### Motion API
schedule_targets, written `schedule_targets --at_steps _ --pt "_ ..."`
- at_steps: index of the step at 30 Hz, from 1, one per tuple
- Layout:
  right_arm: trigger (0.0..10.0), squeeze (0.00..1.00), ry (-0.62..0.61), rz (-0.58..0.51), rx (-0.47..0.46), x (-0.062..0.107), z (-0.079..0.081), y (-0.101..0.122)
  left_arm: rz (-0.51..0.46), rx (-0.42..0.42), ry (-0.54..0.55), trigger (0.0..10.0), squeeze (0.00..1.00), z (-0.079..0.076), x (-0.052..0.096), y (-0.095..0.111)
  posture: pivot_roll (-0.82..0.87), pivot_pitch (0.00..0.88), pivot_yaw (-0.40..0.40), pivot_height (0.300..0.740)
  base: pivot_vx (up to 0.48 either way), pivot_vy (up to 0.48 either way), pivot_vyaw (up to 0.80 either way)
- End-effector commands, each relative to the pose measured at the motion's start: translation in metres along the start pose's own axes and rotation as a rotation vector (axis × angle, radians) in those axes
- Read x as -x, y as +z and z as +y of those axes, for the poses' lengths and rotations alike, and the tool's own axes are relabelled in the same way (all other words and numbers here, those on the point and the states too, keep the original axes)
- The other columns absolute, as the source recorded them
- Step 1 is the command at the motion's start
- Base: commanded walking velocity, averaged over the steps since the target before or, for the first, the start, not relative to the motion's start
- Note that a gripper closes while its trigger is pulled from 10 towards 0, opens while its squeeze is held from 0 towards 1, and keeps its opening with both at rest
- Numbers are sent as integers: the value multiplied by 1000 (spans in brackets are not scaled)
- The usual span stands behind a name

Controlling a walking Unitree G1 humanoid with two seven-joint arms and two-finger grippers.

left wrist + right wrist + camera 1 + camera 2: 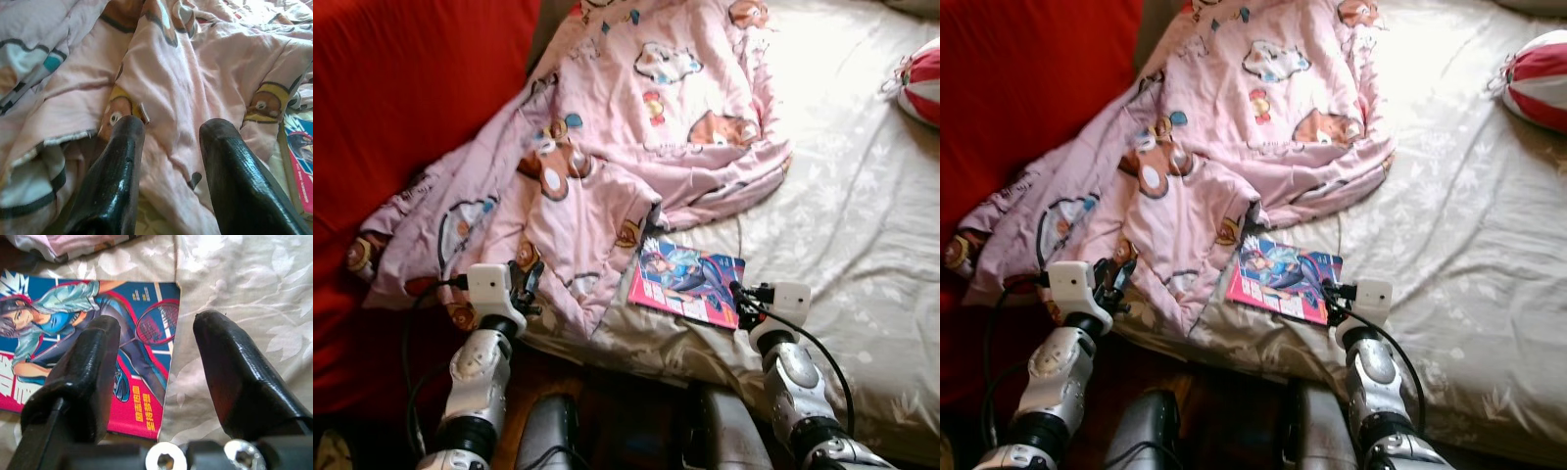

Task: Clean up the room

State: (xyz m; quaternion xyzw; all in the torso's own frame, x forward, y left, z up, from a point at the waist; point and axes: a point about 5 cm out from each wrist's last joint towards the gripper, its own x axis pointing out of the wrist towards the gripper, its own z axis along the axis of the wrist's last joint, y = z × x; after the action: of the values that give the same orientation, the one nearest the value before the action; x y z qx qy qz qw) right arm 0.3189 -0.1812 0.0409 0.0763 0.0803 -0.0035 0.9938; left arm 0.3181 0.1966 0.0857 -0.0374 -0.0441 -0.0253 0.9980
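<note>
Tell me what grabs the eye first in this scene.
A crumpled pink quilt with cartoon bears sprawls across the bed, its edge spilling against the red wall. Just below it lies a bright comic book, with the right gripper at its corner, jaws open, and the left gripper open at the quilt's hem. A red and white striped pillow sits at the bed's far right.

A pink bear-printed blanket (636, 127) lies beside a blue-and-pink comic book (685, 281) on beige floral sheet (842, 215).
</note>
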Motion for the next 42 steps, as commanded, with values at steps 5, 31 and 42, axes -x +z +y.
schedule_targets --at_steps 5,31,42 --pt "10000 0 13 -9 -7 2 1 -2 16 8 39 10000 0 7 15 -10 77 357 -3 588 0 0 0" --pt "10000 0 -9 33 -199 -1 9 -9 38 -88 73 10000 0 38 32 1 177 422 80 588 0 0 0" --pt "10000 0 3 -102 -173 -3 7 8 49 -93 80 10000 0 40 35 2 169 424 86 588 0 0 0"
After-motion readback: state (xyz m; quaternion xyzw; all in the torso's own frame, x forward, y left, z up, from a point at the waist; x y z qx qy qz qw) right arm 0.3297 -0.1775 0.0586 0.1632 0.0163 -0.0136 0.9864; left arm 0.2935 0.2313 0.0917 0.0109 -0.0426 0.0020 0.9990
